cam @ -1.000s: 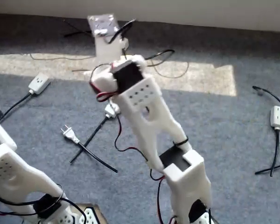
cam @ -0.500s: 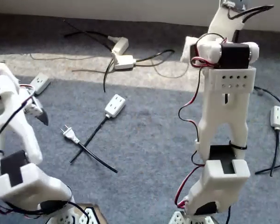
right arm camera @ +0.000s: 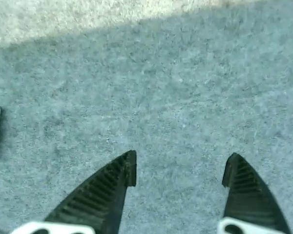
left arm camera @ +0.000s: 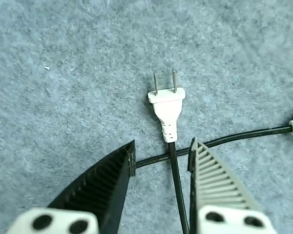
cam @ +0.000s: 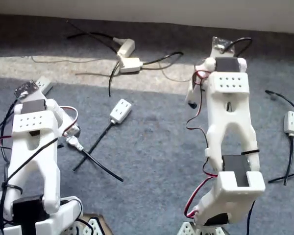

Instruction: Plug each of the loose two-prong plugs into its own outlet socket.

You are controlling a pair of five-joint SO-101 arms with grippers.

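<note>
While the left claw (left arm camera: 162, 146) hangs over the grey carpet (cam: 152, 147) with its fingers (left arm camera: 107, 185) apart, the white two-prong plug (left arm camera: 167, 105) lies flat just ahead of them, its black cord (left arm camera: 175, 165) running between the two. In the high view that plug sits at centre left, near a white outlet socket (cam: 120, 110) toward the middle. The right claw (right arm camera: 182, 158), likewise spread wide, hovers over carpet; a second socket (cam: 292, 122) lies at the right edge

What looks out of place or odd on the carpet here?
Nothing is damaged or spilled. The two-prong plug lies loose on the carpet, its cord crossed with another black cable at the open left gripper. The nearest outlet socket lies apart from it.
</note>
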